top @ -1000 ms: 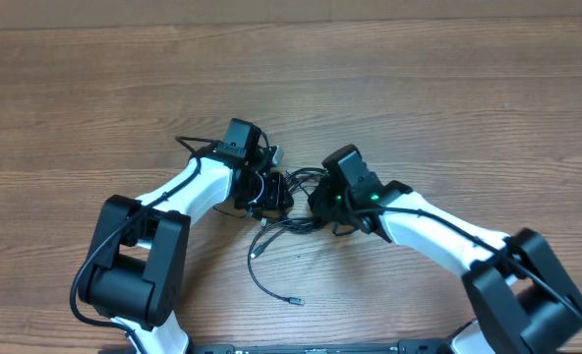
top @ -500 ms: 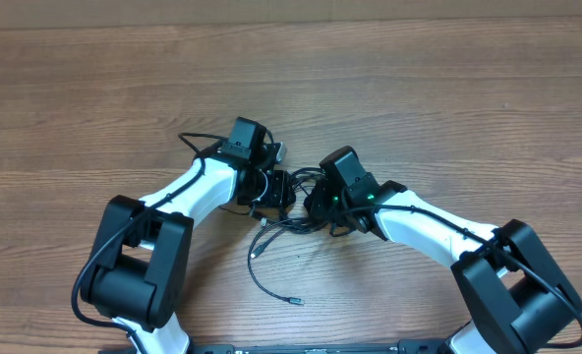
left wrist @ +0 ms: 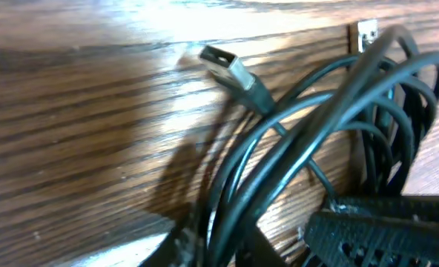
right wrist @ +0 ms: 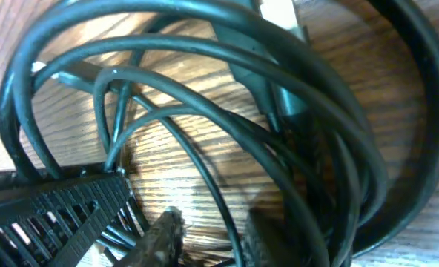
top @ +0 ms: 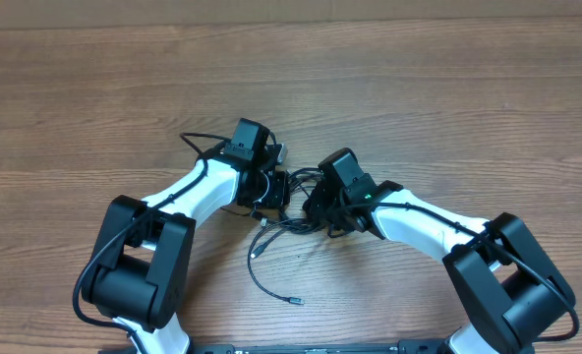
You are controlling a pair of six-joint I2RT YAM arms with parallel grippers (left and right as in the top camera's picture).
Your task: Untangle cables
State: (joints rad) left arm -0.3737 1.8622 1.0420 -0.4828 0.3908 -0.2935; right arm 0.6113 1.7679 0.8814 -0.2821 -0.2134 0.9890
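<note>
The cables [top: 297, 200] are thin black cords bunched in a tangle on the wooden table between my two grippers. One loose tail [top: 259, 275] curls toward the near edge and ends in a small plug [top: 296, 301]. My left gripper [top: 279, 187] is at the tangle's left side. In the left wrist view it [left wrist: 219, 251] is closing on a few strands of the looped cords [left wrist: 316, 126], and a silver USB plug [left wrist: 223, 63] lies beyond. My right gripper [top: 316, 205] is at the tangle's right side. Its fingers [right wrist: 164, 233] stand apart, with one thin cord [right wrist: 205, 185] running loose between them.
The two wrists sit very close together over the tangle. A ribbed black part of the left gripper [right wrist: 49, 208] shows in the right wrist view. Both white arms [top: 188, 192] reach in from the near edge. Bare wooden tabletop [top: 448, 88] surrounds the tangle.
The left gripper has narrowed onto the strands and stayed in place. The right gripper has dipped slightly lower.
</note>
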